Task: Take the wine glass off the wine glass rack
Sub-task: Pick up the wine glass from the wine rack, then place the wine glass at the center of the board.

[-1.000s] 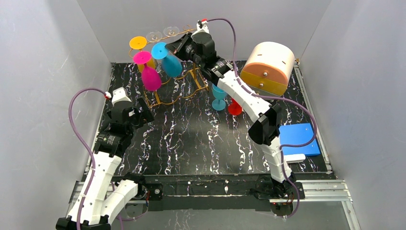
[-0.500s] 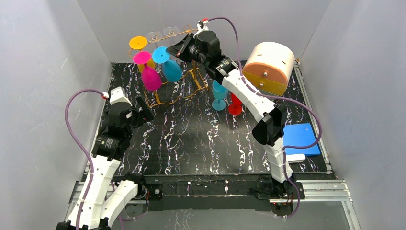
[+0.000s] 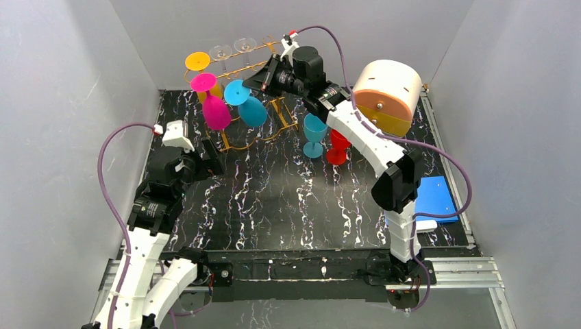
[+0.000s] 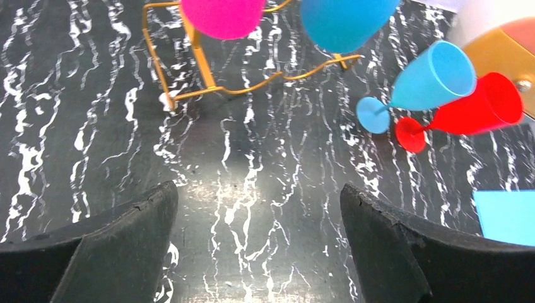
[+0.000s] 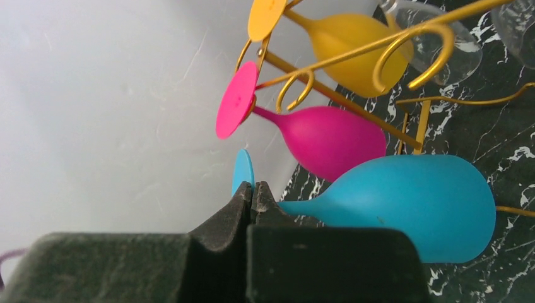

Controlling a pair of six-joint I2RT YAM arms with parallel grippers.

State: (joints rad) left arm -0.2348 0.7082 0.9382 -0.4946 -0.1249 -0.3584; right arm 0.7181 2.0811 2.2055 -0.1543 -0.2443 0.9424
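Blue wine glass (image 5: 410, 208) hangs by its stem from the right gripper (image 5: 253, 188).

Wine glass rack (image 3: 233, 146) stands far-left on table (image 3: 288, 199); two glasses (image 3: 314, 130) stand right of it.

Bright, even, diffuse light from above; shadows faint. Soft sheen patch on the bench (image 4: 217, 189) in left wrist view. Right gripper (image 5: 252, 192) body near the lens reads dark, little detail.
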